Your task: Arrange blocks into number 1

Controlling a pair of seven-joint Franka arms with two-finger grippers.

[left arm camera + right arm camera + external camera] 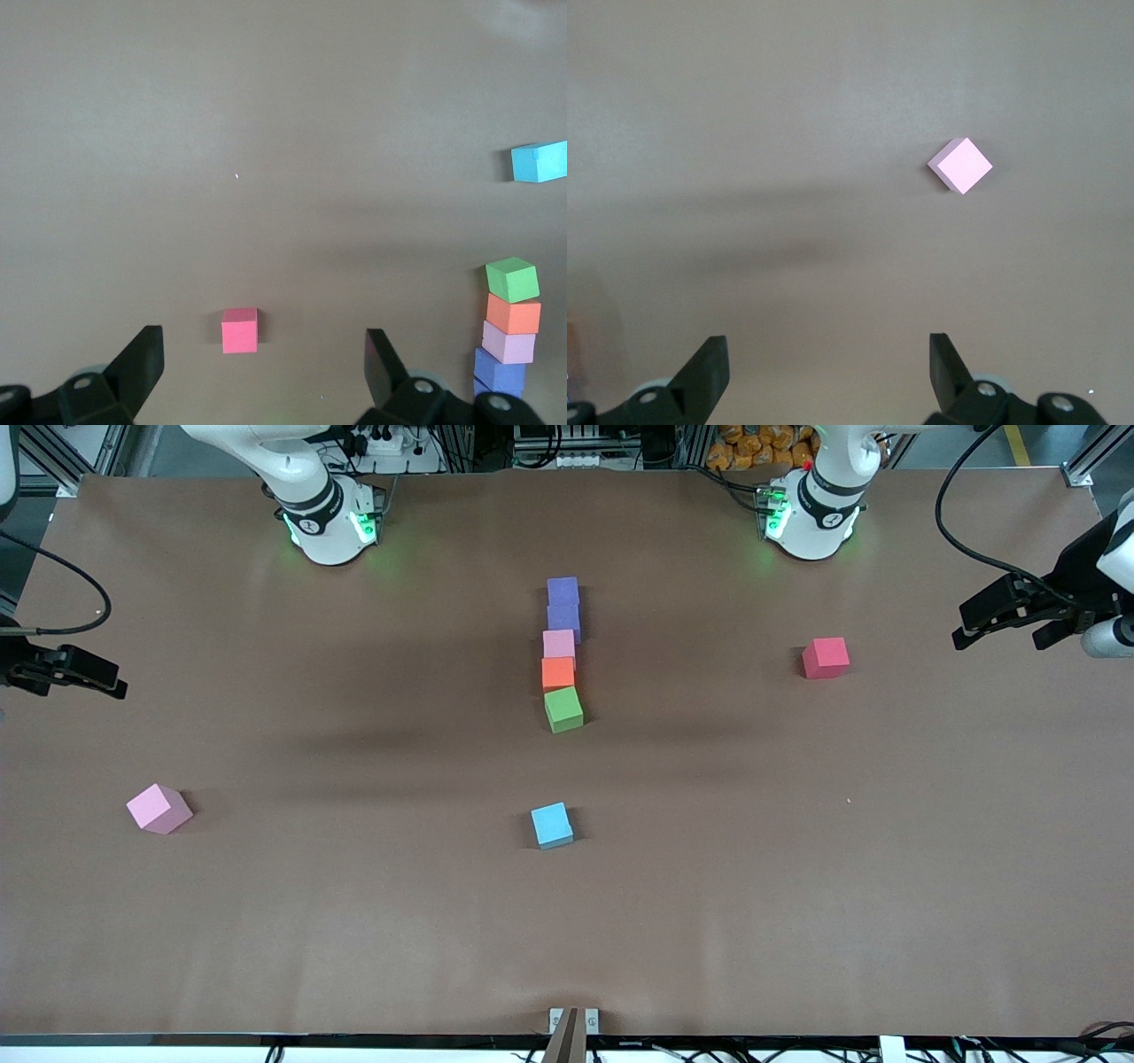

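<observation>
Five blocks lie in a line at mid-table: two purple ones (563, 606) nearest the robots, then pink (559, 643), orange (558, 673) and a slightly turned green one (563, 709). A light blue block (552, 825) sits apart, nearer the front camera. The red block (825, 657) lies toward the left arm's end, a loose pink block (159, 808) toward the right arm's end. My left gripper (264, 354) hangs open high above the table. My right gripper (828, 363) is open and empty at its end, away from the loose pink block (960, 166).
Brown paper covers the table (354, 921). Both arm bases (332, 522) stand along its edge farthest from the front camera. A small bracket (573, 1023) sits at the edge nearest that camera.
</observation>
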